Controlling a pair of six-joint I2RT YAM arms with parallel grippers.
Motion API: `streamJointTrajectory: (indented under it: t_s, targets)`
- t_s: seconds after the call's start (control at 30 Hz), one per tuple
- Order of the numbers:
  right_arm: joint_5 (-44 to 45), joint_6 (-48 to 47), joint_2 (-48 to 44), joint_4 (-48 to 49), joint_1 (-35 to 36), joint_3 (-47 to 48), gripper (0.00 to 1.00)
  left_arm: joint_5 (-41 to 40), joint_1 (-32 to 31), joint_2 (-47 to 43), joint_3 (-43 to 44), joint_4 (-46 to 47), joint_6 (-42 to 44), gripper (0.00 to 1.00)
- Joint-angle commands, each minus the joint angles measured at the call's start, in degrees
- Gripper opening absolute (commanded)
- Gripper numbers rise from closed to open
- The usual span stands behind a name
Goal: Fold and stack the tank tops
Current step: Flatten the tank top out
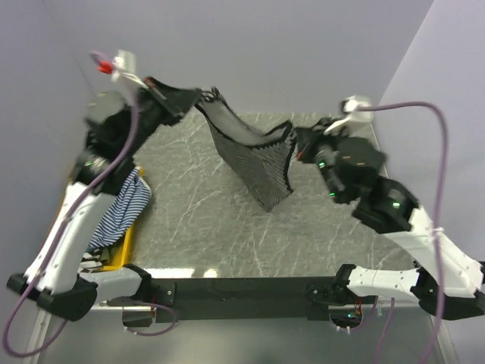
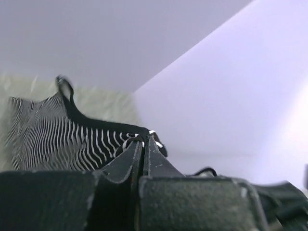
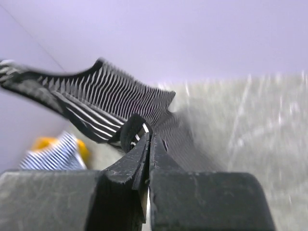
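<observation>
1. The black-and-white striped soft tank top (image 1: 254, 163) was held in the air, stretched between the two pairs of jaws and sagging below them towards the grey marbled table (image 1: 197, 220). Whether its lowest fold touched the surface could not be told.
2. The left gripper (image 2: 144, 139) was seen with its jaws pressed together on the black trim at one upper corner of the garment.
3. The right gripper (image 3: 147, 132) was likewise clamped, with a loop of black edging pinched at its tips.
4. The two pinch points were set well apart, presumably so that the cloth would be spread flat before being laid down for folding.
5. A blue-and-white striped top (image 1: 125, 208) was draped over a yellow bin (image 1: 130, 231), below the left jaws, and was judged to be awaiting its turn.
</observation>
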Motion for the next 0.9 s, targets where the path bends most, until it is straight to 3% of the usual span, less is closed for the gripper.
streamJointTrajectory:
  t_s: [0.0, 0.13, 0.27, 0.47, 0.63, 0.7, 0.73, 0.77, 0.87]
  targets:
    - [-0.22, -8.93, -0.77, 1.81, -0.05, 8.81, 0.00, 1.15, -0.54, -3.83, 7.53, 0.70, 1.53, 0.00]
    - [-4.88, -12.46, -1.20, 2.51, 0.04, 19.78, 0.00, 2.03, -2.21, -5.33, 16.56, 1.93, 2.06, 0.01]
    - [-9.63, -14.05, -2.08, 3.39, 0.13, 24.91, 0.00, 3.26, -3.00, -5.51, 20.28, 4.47, 2.23, 0.01]
    - [-11.84, -14.23, -3.67, 5.85, 0.13, 23.78, 0.00, 2.57, -3.27, -5.95, 18.27, 7.29, 1.44, 0.01]
    - [-6.75, -16.42, -0.07, 9.63, -0.66, 16.41, 0.00, -4.53, -3.18, -5.42, 10.28, 8.35, 1.27, 0.01]
    - [-9.18, -14.94, 3.52, 9.20, -3.98, 14.64, 0.00, -6.21, -2.83, -4.11, 4.24, 10.53, 0.92, 0.01]
    - [-12.24, -13.19, 4.58, 8.94, -10.53, 12.37, 0.00, -6.66, -2.31, -3.32, 2.03, 11.33, 0.48, 0.01]
    - [-21.49, -9.08, 6.42, 9.19, -14.07, 10.61, 0.00, -5.97, -1.52, -2.53, -0.43, 12.47, -1.00, 0.01]
    - [-34.10, -5.27, 9.59, 17.34, -24.73, 0.85, 0.00, -5.17, 1.65, 2.12, -10.63, 19.84, -3.82, 0.01]
